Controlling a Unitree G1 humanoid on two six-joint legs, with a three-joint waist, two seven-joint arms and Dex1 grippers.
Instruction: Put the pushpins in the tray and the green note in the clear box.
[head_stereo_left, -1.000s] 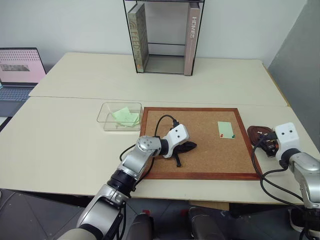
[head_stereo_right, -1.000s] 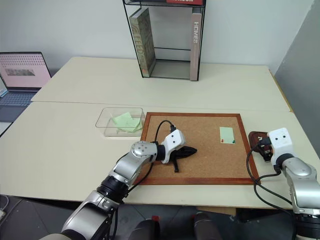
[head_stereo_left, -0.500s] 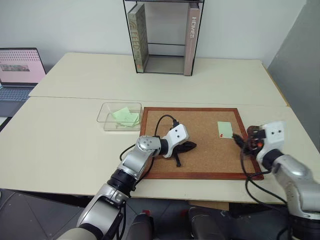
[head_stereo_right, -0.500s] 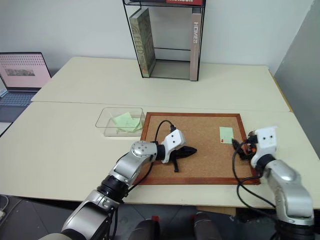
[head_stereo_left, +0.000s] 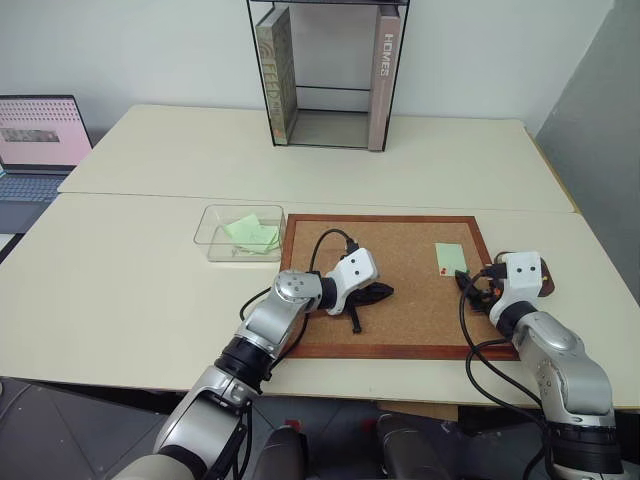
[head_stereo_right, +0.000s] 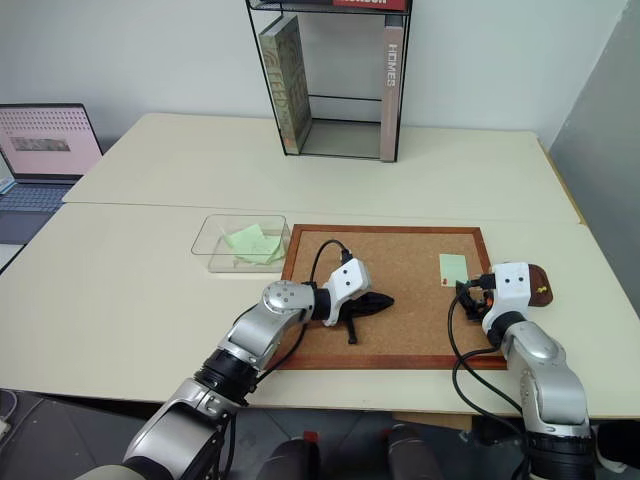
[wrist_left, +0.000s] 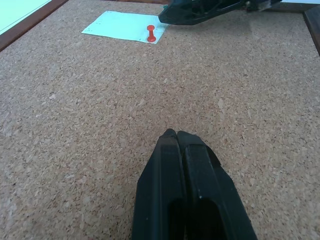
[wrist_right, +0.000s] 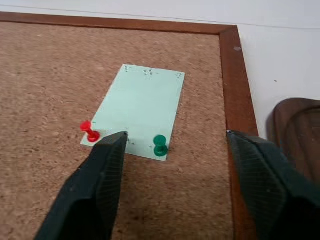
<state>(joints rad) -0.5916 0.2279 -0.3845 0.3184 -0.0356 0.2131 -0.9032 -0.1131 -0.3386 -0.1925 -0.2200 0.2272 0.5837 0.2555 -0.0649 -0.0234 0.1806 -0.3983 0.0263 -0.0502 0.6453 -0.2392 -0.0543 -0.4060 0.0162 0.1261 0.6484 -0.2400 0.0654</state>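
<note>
Note (wrist_right: 141, 111) on corkboard (head_stereo_left: 400, 300); tray (head_stereo_right: 540, 280) right of corkboard.

Worktop (head_stereo_left: 130, 290): two pale cream tables pushed together, seam running across. White wall (head_stereo_left: 150, 50) behind; grey panel (head_stereo_left: 595, 110) at right. Black metal book stand (head_stereo_left: 327, 75) at the far edge (two books upright inside). Open laptop (head_stereo_left: 35, 140) at far left, screen lit. Dark floor (head_stereo_left: 60, 420) below.

The right hand (head_stereo_left: 470, 283) hides most of the tray (head_stereo_right: 538, 283), and the picture's edge cuts off the laptop (head_stereo_left: 38, 140).
</note>
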